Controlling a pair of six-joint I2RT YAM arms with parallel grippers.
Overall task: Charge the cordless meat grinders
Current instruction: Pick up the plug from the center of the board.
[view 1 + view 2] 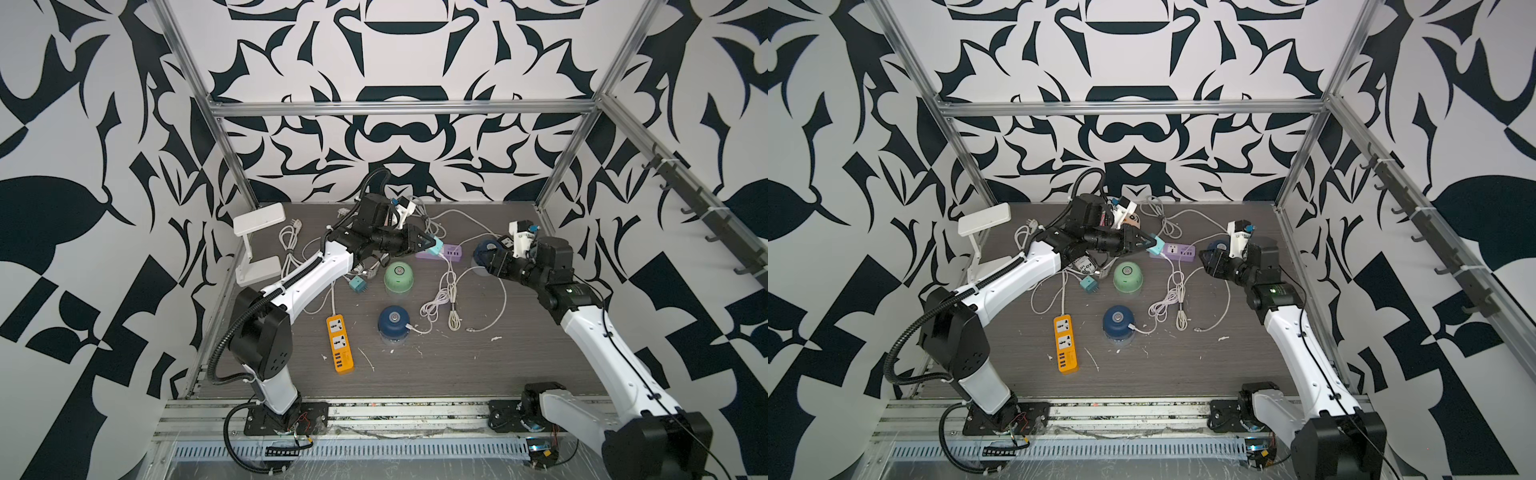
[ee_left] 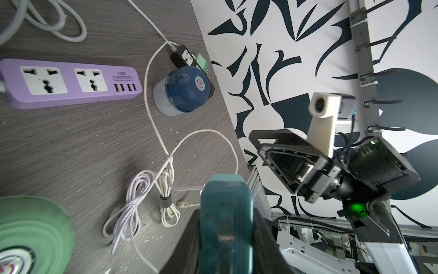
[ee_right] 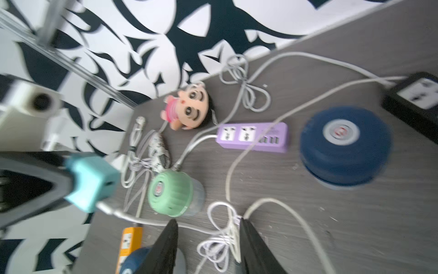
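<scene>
1. The left hand [image 1: 428, 242] is clamped on a teal plug adapter [image 1: 435, 246], held above the table [image 1: 478, 365] just beside the purple power strip [image 1: 448, 252].
2. The right hand [image 3: 208, 225] has its jaws apart and holds nothing; it hovers near the far dark blue grinder [image 3: 343, 144].
3. The mint green grinder [image 1: 397, 277] stands mid-table. The near dark blue grinder [image 1: 393, 322] stands in front of it, with a white cable [image 1: 417, 330] at its side, apparently plugged in.
4. Each grinder looks rigid, smooth and rounded, and is probably top-heavy over its clear cup. Jaws could slide off the dome.
5. The best hold, I judge, is low across the dome's sides, leaving the charging port free.
</scene>
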